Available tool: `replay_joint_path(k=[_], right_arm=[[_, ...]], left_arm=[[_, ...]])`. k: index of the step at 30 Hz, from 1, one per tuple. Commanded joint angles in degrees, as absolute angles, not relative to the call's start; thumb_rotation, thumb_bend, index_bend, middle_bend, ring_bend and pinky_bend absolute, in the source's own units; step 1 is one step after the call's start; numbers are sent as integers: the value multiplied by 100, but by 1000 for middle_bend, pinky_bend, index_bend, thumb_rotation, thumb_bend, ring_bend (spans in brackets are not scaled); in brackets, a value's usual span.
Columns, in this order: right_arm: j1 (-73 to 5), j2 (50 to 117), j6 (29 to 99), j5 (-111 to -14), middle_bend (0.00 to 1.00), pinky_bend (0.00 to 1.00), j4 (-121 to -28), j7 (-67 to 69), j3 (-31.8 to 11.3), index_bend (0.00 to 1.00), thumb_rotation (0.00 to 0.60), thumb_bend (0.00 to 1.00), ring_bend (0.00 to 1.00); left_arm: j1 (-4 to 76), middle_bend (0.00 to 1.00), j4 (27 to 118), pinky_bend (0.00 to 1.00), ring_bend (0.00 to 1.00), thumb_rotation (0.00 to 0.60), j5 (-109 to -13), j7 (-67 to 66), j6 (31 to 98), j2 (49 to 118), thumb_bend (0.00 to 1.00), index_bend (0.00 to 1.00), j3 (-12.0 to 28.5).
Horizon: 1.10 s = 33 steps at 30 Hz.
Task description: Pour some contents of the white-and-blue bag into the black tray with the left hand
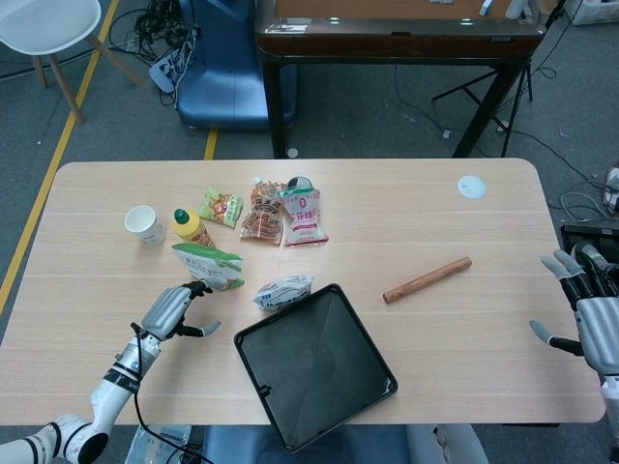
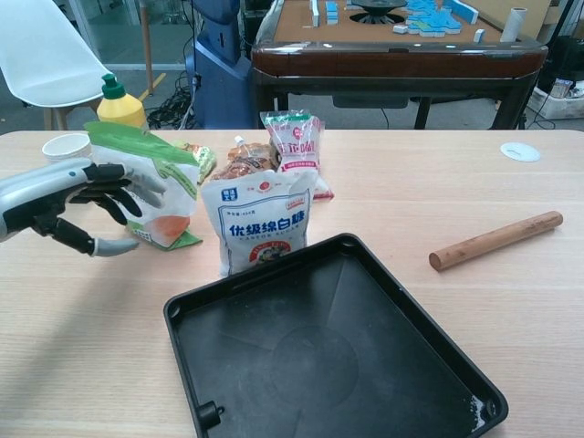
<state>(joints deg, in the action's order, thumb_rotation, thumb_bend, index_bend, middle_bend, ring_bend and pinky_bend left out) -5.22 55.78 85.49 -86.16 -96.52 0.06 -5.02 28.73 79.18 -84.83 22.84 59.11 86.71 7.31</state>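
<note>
Left hand: your left hand (image 2: 73,203) hangs above the surface (image 1: 464,319) with fingers spread and nothing in them, to the left of the white-and-blue bag (image 2: 258,222) and apart from it.
Corn starch bag: the green-and-white corn starch bag (image 2: 146,185) stands left of the white-and-blue bag, right behind your fingertips in the chest view; reach loosely and you could knock it over or close on the wrong bag.
White-and-blue bag: it stands upright, touching or nearly touching the far left edge of the black tray (image 1: 314,363). A sideways push from your hand would likely tip it, and whether its top is open I cannot tell, so it could spill onto the surface.
Black tray: it lies just right of and in front of the bag, turned cornerwise; pour off-centre and contents may land outside its rim.
Rolling pin: the wooden rolling pin (image 1: 427,279) lies well to the right of the bag, out of your path.
Right hand: your right hand (image 1: 590,314) is at the surface's right edge, far from the bag, fingers spread and holding nothing.
</note>
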Motion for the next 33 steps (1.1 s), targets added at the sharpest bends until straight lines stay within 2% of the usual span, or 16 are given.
replay_joint_path(k=[1, 28, 33], right_arm=[[-514, 5579, 8538, -8594, 125, 159, -9642, 11, -501, 74, 600, 188, 25], [-403, 5554, 8574, -8441, 125, 159, -9645, 10, -497, 74, 600, 188, 25], [-395, 5563, 8564, -8421, 125, 159, -9622, 28, -499, 74, 600, 188, 25]], left_arm=[[2990, 263, 7741, 293, 285, 600, -8450, 2474, 5846, 8872, 238, 232, 752], [3742, 262, 6302, 298, 285, 600, -8566, 3776, 5615, 10044, 238, 202, 724], [3864, 262, 6089, 298, 282, 600, -8535, 3892, 5545, 10209, 212, 179, 742]])
